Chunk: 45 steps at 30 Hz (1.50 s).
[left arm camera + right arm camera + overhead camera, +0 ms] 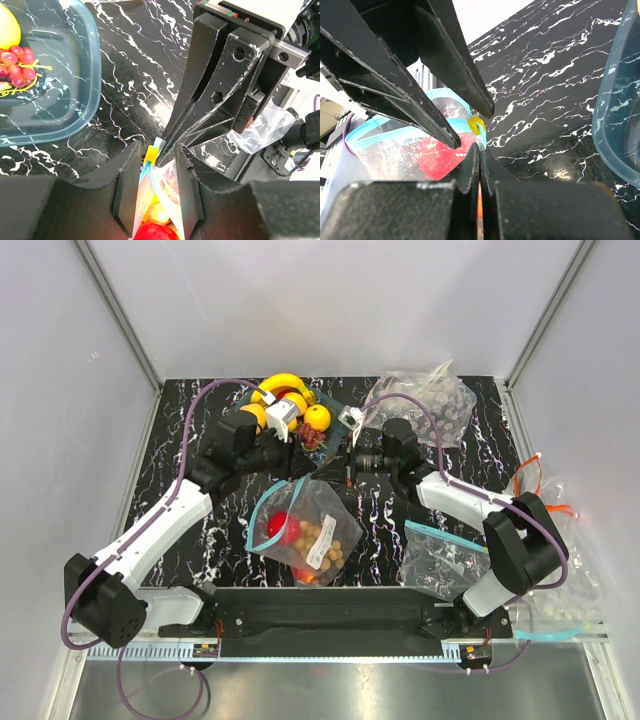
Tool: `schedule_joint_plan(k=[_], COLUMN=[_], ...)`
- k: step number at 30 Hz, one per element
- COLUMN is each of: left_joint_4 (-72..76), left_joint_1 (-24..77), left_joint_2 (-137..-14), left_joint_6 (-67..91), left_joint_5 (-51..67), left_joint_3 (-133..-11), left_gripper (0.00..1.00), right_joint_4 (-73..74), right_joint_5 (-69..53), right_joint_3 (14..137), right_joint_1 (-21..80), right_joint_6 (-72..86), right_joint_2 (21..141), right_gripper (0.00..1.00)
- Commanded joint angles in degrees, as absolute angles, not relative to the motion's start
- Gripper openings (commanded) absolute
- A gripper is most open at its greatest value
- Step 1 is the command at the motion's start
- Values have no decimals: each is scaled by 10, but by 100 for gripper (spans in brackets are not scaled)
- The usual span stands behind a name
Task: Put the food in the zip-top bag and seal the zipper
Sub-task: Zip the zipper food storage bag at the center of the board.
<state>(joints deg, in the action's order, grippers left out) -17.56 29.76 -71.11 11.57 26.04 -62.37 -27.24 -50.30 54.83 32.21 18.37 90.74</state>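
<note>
Left wrist: the clear plastic zip-top bag is pinched at its light-blue zipper by the closed right gripper, straddled by the part-open left gripper.

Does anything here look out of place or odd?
Nothing is spilled or damaged. The zipper of the zip-top bag gapes in a wide loop, not flat. The left gripper straddles its yellow slider end, open; the right gripper pinches there.

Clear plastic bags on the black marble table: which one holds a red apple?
The central clear bag with the light-blue zipper strip; a red apple and tan nuts show through it. The other bags lie farther right.
</note>
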Motion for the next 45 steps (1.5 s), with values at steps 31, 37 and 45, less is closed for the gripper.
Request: schedule_joint_plan(k=[31,37,45], left_joint_4=[-169,-160,-168], left_joint_1=[327,327,328], left_joint_2=[-704,-699,-693], left_joint_6=[115,107,109], left_joint_5=[268,231,225], left_joint_3=[-642,-633,-631], left_gripper=[5,5,4], right_joint_4=[-417,-489,-459], right_joint_5=[-476,-521,-450], right_joint_3=[507,494,476], right_joint_1=[238,232,195], right_joint_6=[310,344,345], right_joint_2=[885,896,868], right_gripper=[0,0,0])
